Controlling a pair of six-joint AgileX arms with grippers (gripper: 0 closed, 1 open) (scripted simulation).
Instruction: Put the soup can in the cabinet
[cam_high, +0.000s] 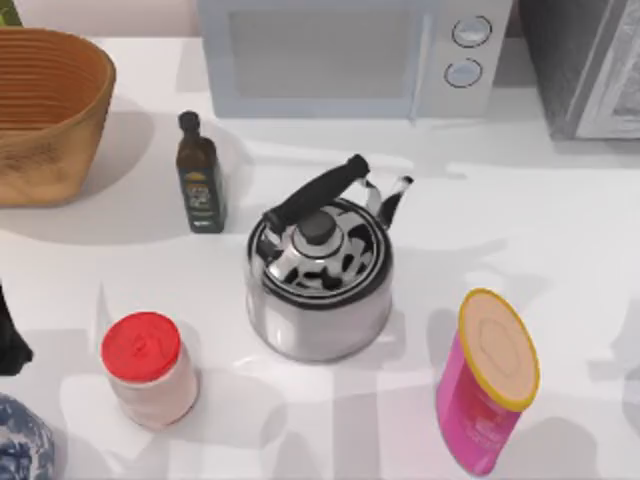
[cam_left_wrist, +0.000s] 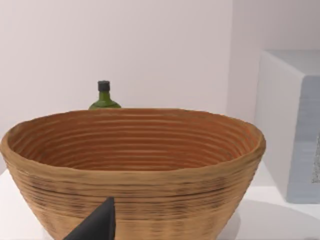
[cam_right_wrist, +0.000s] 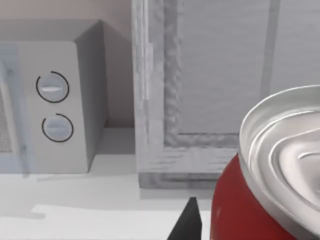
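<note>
Here our right gripper's fingers, state unclear, sit beside the small red silver-topped soup can (cam_right_wrist: 260, 200), near the grey cabinet's (cam_right_wrist: 210, 90) closed door edge.

A kettle (cam_high: 318, 285) is set at the middle of the worktop (cam_high: 520, 215). A microwave (cam_high: 350, 55) is placed behind it at the back edge, and a cabinet (cam_high: 590, 65) is found just right of the microwave. A basket (cam_high: 45, 110) is seated at the far left, with a bottle (cam_high: 200, 175) stood between it and the kettle. A jar (cam_high: 150, 368) is placed at the front left, a canister (cam_high: 488, 380) at the front right. In the right wrist view, a soup can (cam_right_wrist: 250, 205) is seen near the cabinet door.
</note>
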